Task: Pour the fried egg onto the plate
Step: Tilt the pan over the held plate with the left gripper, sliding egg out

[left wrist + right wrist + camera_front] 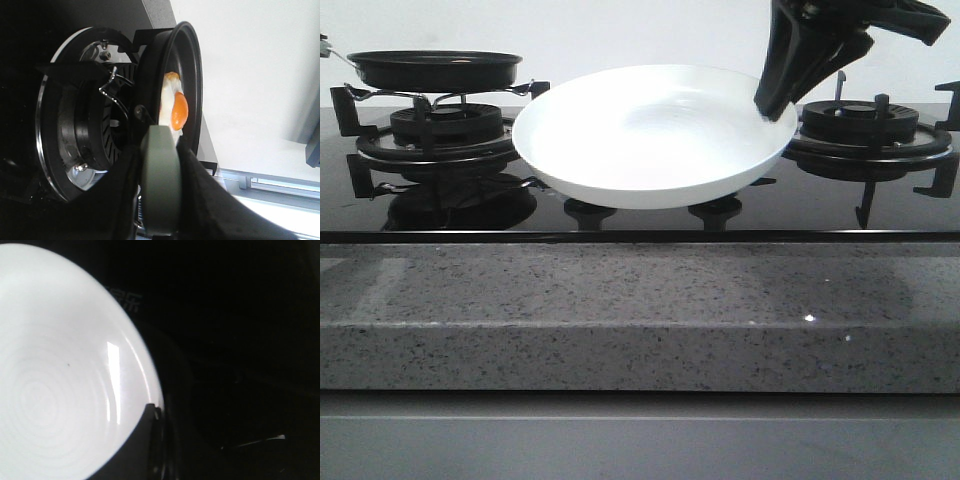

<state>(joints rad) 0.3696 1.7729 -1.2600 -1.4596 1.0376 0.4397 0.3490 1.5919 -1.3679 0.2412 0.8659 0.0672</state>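
Closest to us is the grey stone counter edge [640,310], and nothing sits on it; just past it is the shiny black stove top [620,215]; above the middle of the stove the white plate [655,135] hangs in the air, tipped a little toward us, and it has no food in it; the right gripper [775,100] has pinched the plate's rim on the right side, with its fingers closed on the edge; the right wrist view shows the same bare white plate [60,370] with one dark finger [142,440] on its rim; farther back on the left, the black pan [433,68] sits on the left burner [435,130]; the left wrist view shows the fried egg [175,107] lying in the pan [187,70], white with an orange yolk; the left gripper [160,200] is wrapped around the pan's green handle [160,175], fingers closed on it; so both things are held, but the pan is well apart from the plate, and I think lifting, carrying and tipping the pan are all left to do.
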